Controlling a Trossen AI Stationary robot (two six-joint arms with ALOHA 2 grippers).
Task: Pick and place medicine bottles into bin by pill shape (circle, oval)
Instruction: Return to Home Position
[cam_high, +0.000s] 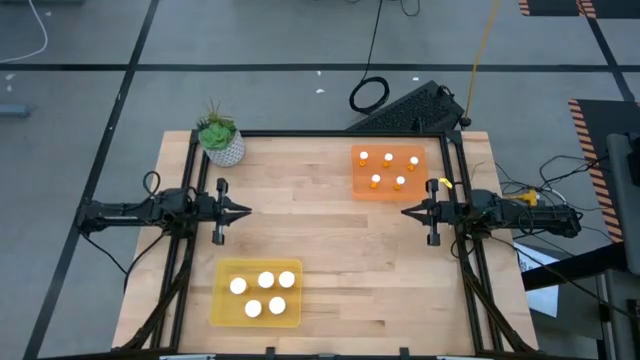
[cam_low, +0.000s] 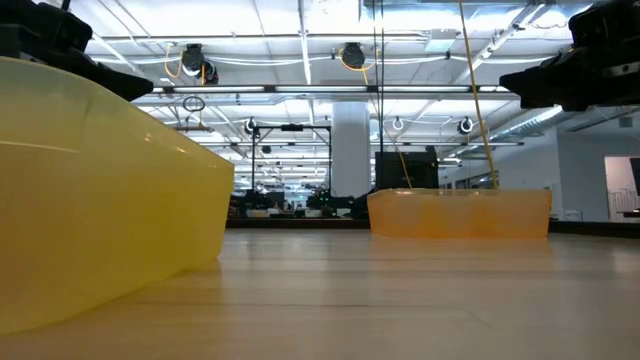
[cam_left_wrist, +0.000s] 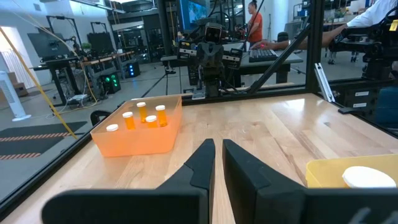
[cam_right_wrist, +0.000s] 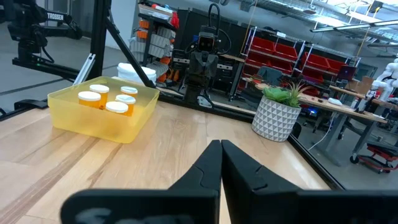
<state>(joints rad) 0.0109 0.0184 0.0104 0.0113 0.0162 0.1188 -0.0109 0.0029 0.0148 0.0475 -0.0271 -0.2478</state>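
Note:
Several orange medicine bottles with wide white caps (cam_high: 265, 280) stand upright in the yellow bin (cam_high: 222, 300) near the table's front left. Several narrower-capped bottles (cam_high: 388, 158) stand upright in the orange bin (cam_high: 358, 190) at the far right. My left gripper (cam_high: 240, 211) hovers slightly open at the table's left side and points toward the middle. My right gripper (cam_high: 408, 211) hovers shut at the right side, facing it. Neither holds anything. The left wrist view shows the orange bin (cam_left_wrist: 137, 140) ahead, and the right wrist view shows the yellow bin (cam_right_wrist: 102, 121).
A white pot with a green plant (cam_high: 222, 145) stands at the far left corner. Black frame rails (cam_high: 190, 180) run along the table's left and right sides. A keyboard (cam_high: 410, 108) lies beyond the right edge. Bare wood (cam_high: 320, 230) lies between the grippers.

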